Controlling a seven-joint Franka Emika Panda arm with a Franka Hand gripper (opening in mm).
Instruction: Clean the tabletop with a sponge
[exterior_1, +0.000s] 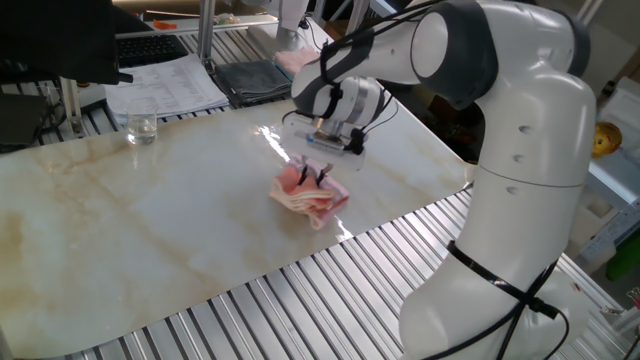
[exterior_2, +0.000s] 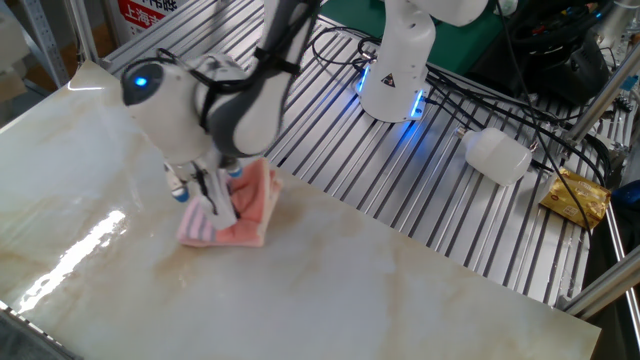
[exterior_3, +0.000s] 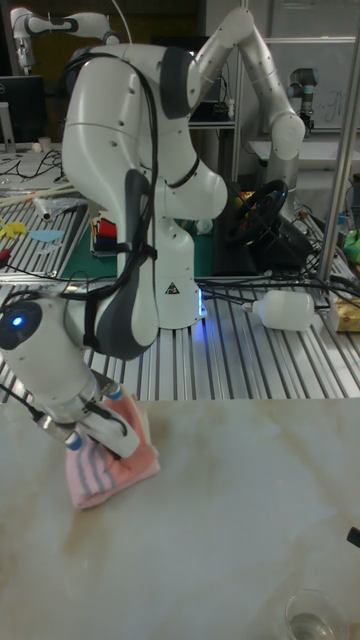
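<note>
In one fixed view the end effector (exterior_1: 319, 175) points straight down with its fingers pinching the top of the sponge (exterior_1: 310, 196), which lies bunched on the tabletop (exterior_1: 150, 220) close to the edge beside the ribbed metal slats (exterior_1: 300, 300); a sweep toward that edge could drag the sponge off the slab, and the loose folds could slip from so small a grip. A water glass (exterior_1: 141, 127) stands well apart at the far side, at risk only from a long stroke. In the other fixed view the sponge (exterior_2: 240, 205) is a salmon-pink folded pad with stripes along its near edge, flat against the marble under the end effector (exterior_2: 212, 195); uneven pressure may crumple rather than wipe. In the tall fixed view the sponge (exterior_3: 108, 470) lies partly under the end effector (exterior_3: 100, 428), its striped edge fanned out, soft and rumpled.
</note>
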